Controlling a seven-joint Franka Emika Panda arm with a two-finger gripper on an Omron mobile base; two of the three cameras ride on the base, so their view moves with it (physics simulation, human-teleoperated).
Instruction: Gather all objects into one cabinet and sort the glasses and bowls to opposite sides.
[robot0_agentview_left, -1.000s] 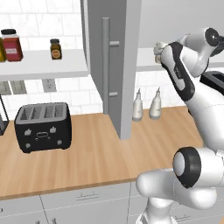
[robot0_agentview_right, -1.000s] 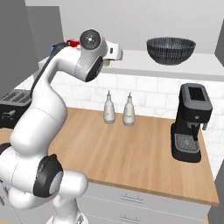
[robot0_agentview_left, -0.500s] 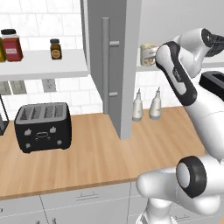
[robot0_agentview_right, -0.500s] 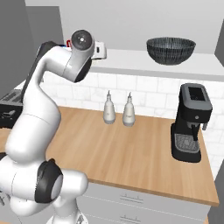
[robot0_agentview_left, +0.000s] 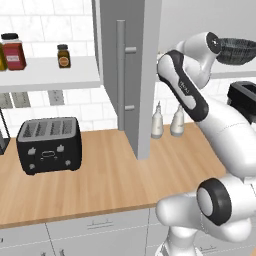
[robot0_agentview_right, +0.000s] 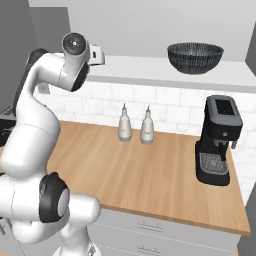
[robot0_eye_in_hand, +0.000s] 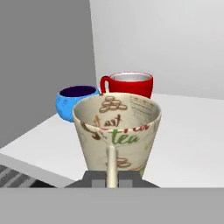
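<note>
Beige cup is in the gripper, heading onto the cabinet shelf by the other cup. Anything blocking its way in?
The red cup and blue bowl stand on the white shelf right behind the beige cup held in the gripper. Bare shelf lies to their right in the hand view.

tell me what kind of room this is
A rendered home kitchen, most likely: a black four-slot toaster and a black espresso machine stand on a wooden countertop backed by white tiles.
</note>
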